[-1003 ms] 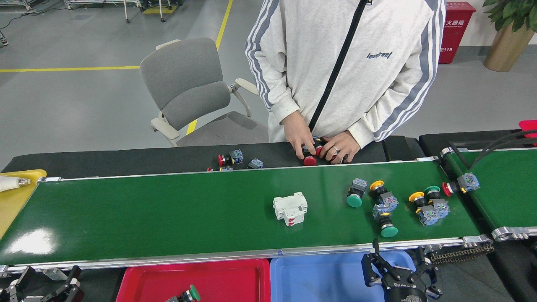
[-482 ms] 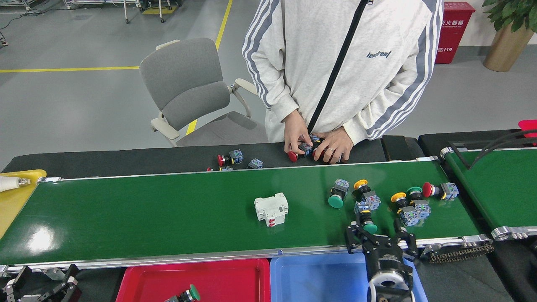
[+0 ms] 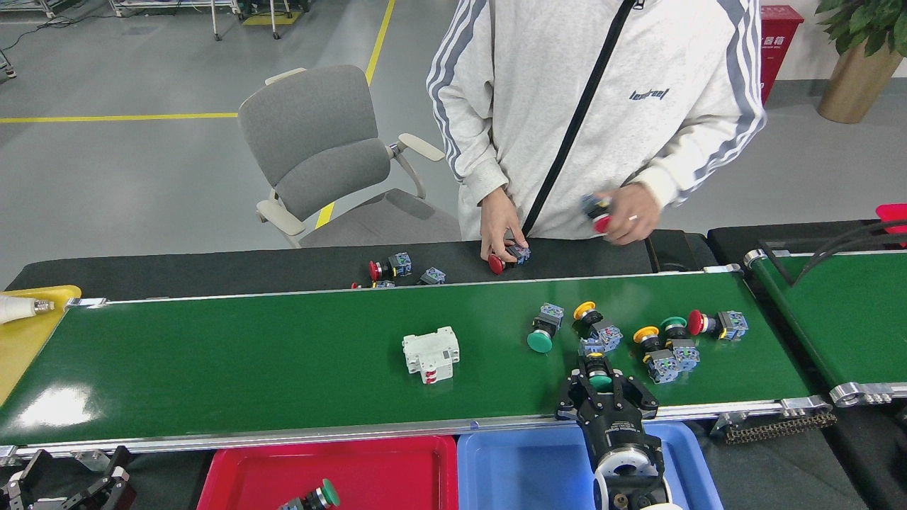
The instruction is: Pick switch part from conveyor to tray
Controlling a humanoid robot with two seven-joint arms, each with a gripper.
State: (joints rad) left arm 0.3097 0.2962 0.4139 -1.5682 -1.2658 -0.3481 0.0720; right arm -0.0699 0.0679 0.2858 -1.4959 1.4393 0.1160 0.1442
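On the green conveyor (image 3: pixel 283 361), the right hand (image 3: pixel 600 382) closes around a green-capped switch part (image 3: pixel 597 371); the left hand (image 3: pixel 67 489), low beside the red tray (image 3: pixel 397 474), stands open and empty.

the left half of the conveyor (image 3: pixel 212 361) is being left open, apart from a white breaker (image 3: pixel 430 353). the right half is being crowded by clustered switches (image 3: pixel 623 336), some touching. the far edge is being occupied by a person's hand (image 3: pixel 502 230).
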